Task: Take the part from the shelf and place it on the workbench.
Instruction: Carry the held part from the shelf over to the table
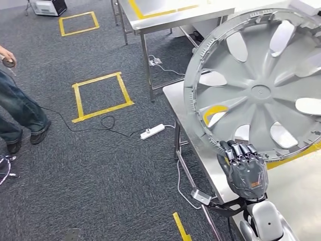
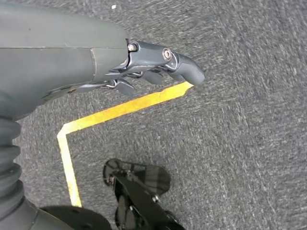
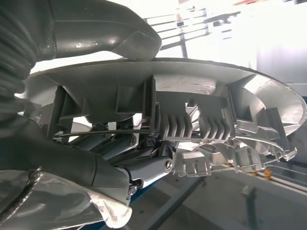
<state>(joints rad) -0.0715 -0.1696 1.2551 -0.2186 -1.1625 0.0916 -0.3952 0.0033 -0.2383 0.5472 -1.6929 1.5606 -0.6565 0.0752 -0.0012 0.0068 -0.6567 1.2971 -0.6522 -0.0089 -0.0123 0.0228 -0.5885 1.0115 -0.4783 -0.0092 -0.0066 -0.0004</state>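
The part [image 1: 261,90] is showing as a large grey plastic wheel cover — round, with wide tapering spokes, teardrop-shaped openings between them and a small hub circle at the centre. Its rim is lined with fine ribs, and a thin wire ring is running around the clips in the right wrist view. The finish is matte and smooth.

The right hand [image 1: 244,168] is gripping the part at its lower rim: dark fingers [image 1: 238,150] are curling over the edge in the head view, and in the right wrist view the thick grey thumb [image 3: 119,33] is pressing on one face while the fingers are lying against the ribbed inner side [image 3: 145,163]. The part is being held tilted above the near steel worktop [image 1: 189,120], whose surface is brushed and reflective with yellow tape on it; whether the far rim is touching the worktop is not clear.

The left hand [image 2: 152,64] is hanging over the speckled dark carpet [image 2: 235,143] beside a yellow tape corner [image 2: 72,132], fingers extended and close together, holding nothing.

A second steel worktop [image 1: 170,20] is standing further back. A white power strip [image 1: 152,131] with a black cable is lying on the carpet near a yellow tape square [image 1: 102,98] — a person in jeans [image 1: 17,108] is standing at the left edge.
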